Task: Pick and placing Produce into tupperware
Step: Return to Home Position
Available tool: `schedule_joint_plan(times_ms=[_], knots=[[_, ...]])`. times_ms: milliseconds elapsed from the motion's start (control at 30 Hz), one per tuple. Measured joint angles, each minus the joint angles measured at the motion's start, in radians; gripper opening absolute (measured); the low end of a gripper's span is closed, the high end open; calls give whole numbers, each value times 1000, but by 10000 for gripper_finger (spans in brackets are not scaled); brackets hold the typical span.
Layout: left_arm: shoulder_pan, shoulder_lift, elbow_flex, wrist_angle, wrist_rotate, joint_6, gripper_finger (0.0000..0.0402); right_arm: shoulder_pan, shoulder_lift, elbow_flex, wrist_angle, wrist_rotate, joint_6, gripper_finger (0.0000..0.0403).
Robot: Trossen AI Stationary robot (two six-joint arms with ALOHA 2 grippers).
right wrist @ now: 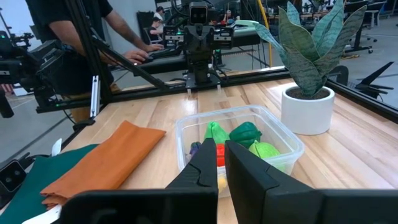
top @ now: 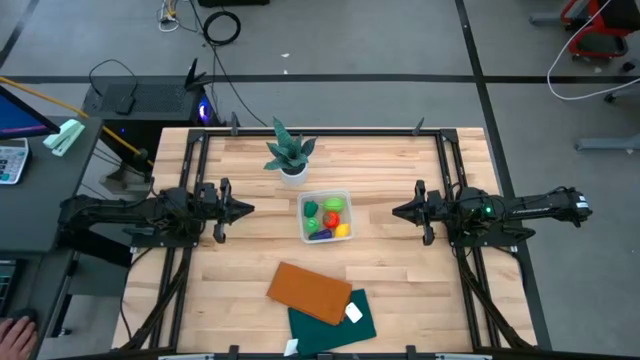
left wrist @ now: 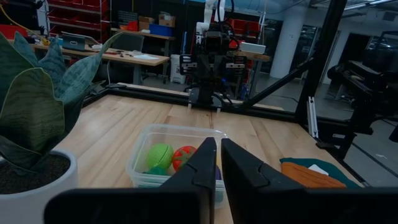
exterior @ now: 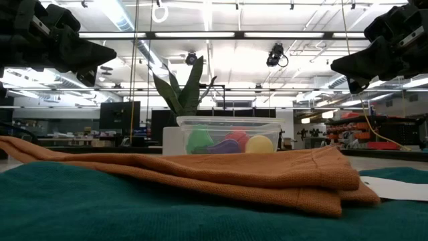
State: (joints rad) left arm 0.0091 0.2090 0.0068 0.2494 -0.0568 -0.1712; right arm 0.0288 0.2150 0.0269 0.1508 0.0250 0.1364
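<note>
You have a wide desk of light wooden planks (top: 400,270) under two dark arms. The left arm (top: 130,212) stretches in from the desk's left side and the right arm (top: 520,210) from its right side, and both point toward the middle. The left tool (top: 245,209) has its two fingers pressed together, with only a thin slit between them, and it pinches nothing. The right tool (top: 397,211) is the same, with fingers pressed together and nothing between them. Each tool is well apart from the tub.

Near the desk's front edge lies a dark green cloth (top: 335,322), and a folded orange-brown cloth (top: 308,292) lies partly on it. A spiky green plant in a white pot (top: 290,160) stands toward the far edge, just beside the tub.

The clear squarish plastic tub with rounded corners (top: 303,200) stands in the middle of the desk, between the two tools. The small toy produce (top: 326,218) is inside it: a long light green piece (right wrist: 214,132), a round light green piece (right wrist: 264,150), a dark green piece (right wrist: 244,134), a red piece (top: 331,218), a yellow piece (top: 342,230) and a purple piece (top: 320,236).
</note>
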Motion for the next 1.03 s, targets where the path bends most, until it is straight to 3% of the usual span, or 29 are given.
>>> schedule_joint_plan(times_ms=[1033], knots=[[0, 0, 0, 0, 0, 1, 39, 0, 0, 0, 0, 4, 0, 1]])
